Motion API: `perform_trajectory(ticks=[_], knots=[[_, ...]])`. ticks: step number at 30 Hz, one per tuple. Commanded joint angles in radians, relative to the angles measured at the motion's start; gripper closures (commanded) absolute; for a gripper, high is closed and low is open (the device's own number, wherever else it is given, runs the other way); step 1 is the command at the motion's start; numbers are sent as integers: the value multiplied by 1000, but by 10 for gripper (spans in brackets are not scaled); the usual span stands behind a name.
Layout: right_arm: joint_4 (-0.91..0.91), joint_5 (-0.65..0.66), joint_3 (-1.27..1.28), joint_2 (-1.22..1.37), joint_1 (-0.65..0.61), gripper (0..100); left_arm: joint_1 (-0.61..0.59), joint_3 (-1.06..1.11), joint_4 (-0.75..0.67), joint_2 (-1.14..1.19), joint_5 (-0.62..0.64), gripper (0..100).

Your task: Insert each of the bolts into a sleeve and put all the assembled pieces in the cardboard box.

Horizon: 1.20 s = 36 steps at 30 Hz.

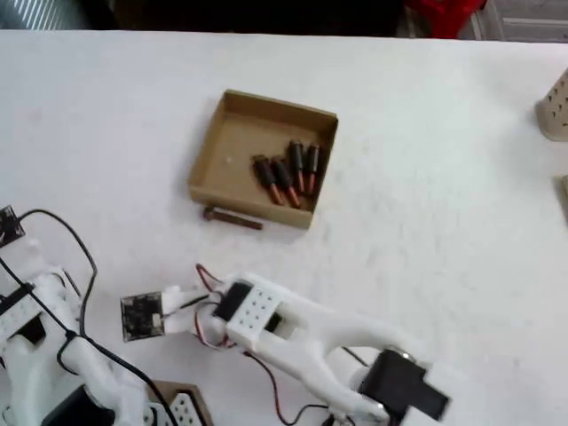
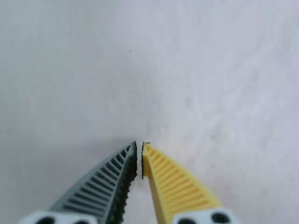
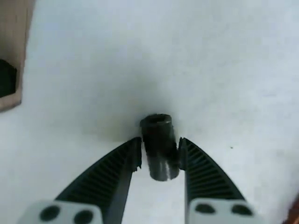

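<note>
The right hand (image 3: 160, 142) is narrowed onto a black sleeve (image 3: 158, 154), which stands between its ribbed fingers above the desk (image 1: 426, 177). The left hand (image 2: 139, 161) has its grey and yellow fingers nearly together, holding nothing. Four assembled pieces (image 1: 288, 173) lie in the cardboard box (image 1: 232, 142), and one bolt (image 1: 232, 217) lies just beside its near wall. Markings on a small circuit board (image 1: 142, 316) are too small to read.
</note>
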Motion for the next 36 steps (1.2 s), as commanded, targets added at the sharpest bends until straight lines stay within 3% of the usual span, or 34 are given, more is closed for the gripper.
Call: perform_trajectory(ticks=[1,10,16,19,29,36], knots=[[62,29,-106,82,-10,889,-4,-44,-20,2,-14,943],[73,69,-118,94,-12,892,-2,-43,-23,2,-14,943],[-42,-126,-115,93,-5,909,-1,-43,-23,2,-14,943],[-44,-132,-114,91,-5,987,-1,-43,-25,2,-14,943],[-8,-141,-110,87,21,981,8,-43,-25,2,-14,943],[116,-230,-112,-54,180,981,8,-41,-25,2,-12,943]])
